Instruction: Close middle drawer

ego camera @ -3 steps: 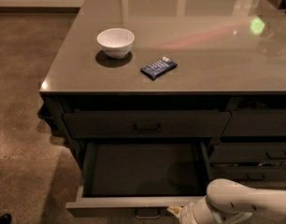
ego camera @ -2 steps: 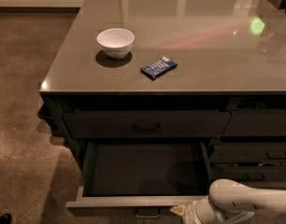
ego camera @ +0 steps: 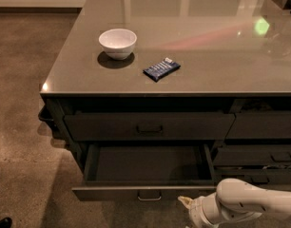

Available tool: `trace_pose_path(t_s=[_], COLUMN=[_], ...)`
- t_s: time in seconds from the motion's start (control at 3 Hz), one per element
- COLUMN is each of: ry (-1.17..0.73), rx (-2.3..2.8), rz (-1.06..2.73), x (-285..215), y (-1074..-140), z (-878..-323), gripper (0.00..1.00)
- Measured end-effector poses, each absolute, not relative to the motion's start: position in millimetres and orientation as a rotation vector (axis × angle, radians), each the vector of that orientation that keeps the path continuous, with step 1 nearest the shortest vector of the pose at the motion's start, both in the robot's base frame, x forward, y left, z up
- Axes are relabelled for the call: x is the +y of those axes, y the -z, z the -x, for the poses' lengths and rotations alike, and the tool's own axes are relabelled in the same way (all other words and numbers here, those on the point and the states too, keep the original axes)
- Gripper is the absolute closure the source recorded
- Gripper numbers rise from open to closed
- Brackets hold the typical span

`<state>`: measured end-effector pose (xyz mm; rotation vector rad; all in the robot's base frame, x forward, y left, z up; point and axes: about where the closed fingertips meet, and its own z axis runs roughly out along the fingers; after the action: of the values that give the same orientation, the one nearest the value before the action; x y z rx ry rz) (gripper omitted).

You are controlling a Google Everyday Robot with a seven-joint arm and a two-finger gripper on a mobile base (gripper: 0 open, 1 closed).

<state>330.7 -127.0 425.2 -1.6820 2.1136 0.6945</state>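
At bottom right | tool (ego camera: 185, 202) just below open middle drawer (ego camera: 145, 171) front | grip: cannot tell

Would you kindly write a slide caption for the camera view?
Gripper near the open middle drawer's front edge; bowl and snack packet on the countertop above.

White bowl (ego camera: 117, 42) and blue snack packet (ego camera: 161, 69), near each other on glossy grey countertop (ego camera: 207, 42). Gripper (ego camera: 186, 202) low, right of centre.

Middle drawer (ego camera: 145, 171): stood open beneath counter (ego camera: 207, 42).
Bowl (ego camera: 117, 42): sat on counter, left of packet (ego camera: 161, 69).
Gripper (ego camera: 185, 202): hung before drawer front, right side.
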Motion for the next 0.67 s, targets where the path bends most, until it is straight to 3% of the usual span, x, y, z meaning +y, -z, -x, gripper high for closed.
trace_pose_path(t_s=[0.67], ry=[-0.691], rx=[2.089], rz=[1.683], x=[-125.9], y=[-421.2], z=[-338.4], gripper=[0.0])
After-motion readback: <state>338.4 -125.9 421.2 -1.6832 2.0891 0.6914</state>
